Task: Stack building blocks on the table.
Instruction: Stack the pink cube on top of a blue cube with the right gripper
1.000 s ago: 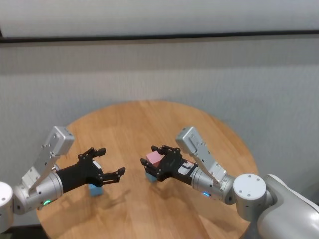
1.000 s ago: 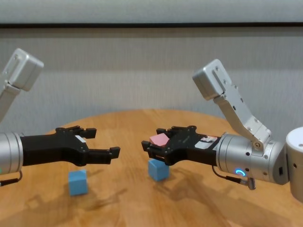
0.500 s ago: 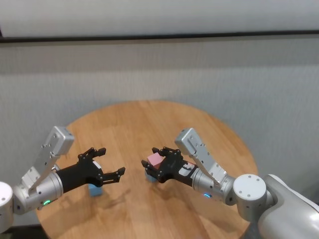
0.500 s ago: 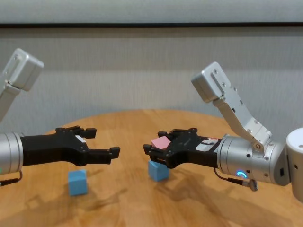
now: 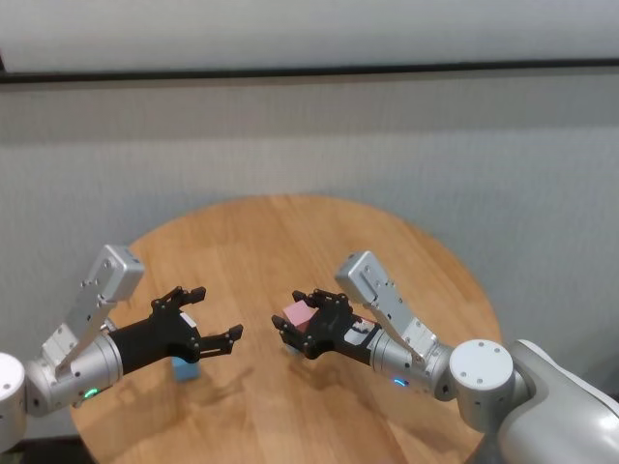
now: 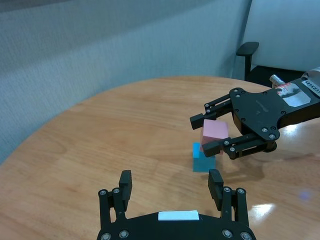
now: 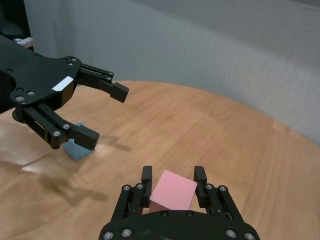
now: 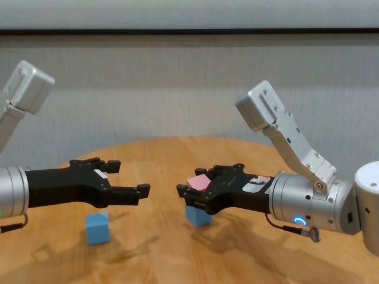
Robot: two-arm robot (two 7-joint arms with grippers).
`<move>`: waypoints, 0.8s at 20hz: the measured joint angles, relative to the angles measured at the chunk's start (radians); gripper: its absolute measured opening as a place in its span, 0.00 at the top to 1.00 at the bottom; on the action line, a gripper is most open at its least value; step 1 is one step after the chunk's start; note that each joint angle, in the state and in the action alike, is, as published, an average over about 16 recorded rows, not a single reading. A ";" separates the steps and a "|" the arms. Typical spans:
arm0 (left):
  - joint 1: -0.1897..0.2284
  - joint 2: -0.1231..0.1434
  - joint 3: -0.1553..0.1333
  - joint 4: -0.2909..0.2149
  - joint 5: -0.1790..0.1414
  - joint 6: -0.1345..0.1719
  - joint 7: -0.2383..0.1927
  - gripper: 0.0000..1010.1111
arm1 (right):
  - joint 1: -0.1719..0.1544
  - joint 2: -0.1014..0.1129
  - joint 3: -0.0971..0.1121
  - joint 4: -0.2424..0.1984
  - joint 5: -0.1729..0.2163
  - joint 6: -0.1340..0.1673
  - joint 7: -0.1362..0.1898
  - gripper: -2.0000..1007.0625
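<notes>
Centrally: right hand (image 8: pixel 190 196) clamped on pink block (image 8: pixel 197 181), held directly over blue block (image 8: pixel 198 215) for stacking. Left hand (image 8: pixel 127 178) spread wide, empty; second blue block (image 8: pixel 98 228) beneath it on bench (image 8: pixel 154 260).

From my head view, the right gripper (image 5: pixel 292 325) covered nearly all of the blue block (image 5: pixel 291 345) under the pink block (image 5: pixel 297 313), so I couldn't tell whether the two touched. My left gripper (image 5: pixel 215 316) hid a small part of the second blue block (image 5: pixel 185 371). The table (image 5: pixel 387 251) ran off the bottom edge in the head and chest views. In the right wrist view the lower block was hidden entirely.
</notes>
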 joint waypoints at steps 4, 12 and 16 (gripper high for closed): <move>0.000 0.000 0.000 0.000 0.000 0.000 0.000 0.01 | 0.002 -0.002 0.000 0.004 0.000 0.003 0.002 0.51; 0.000 0.000 0.000 0.000 0.000 0.000 0.000 0.01 | 0.008 -0.006 -0.002 0.016 0.000 0.007 0.004 0.51; 0.000 0.000 0.000 0.000 0.000 0.000 0.000 0.01 | 0.011 -0.008 -0.003 0.026 -0.003 0.007 0.002 0.51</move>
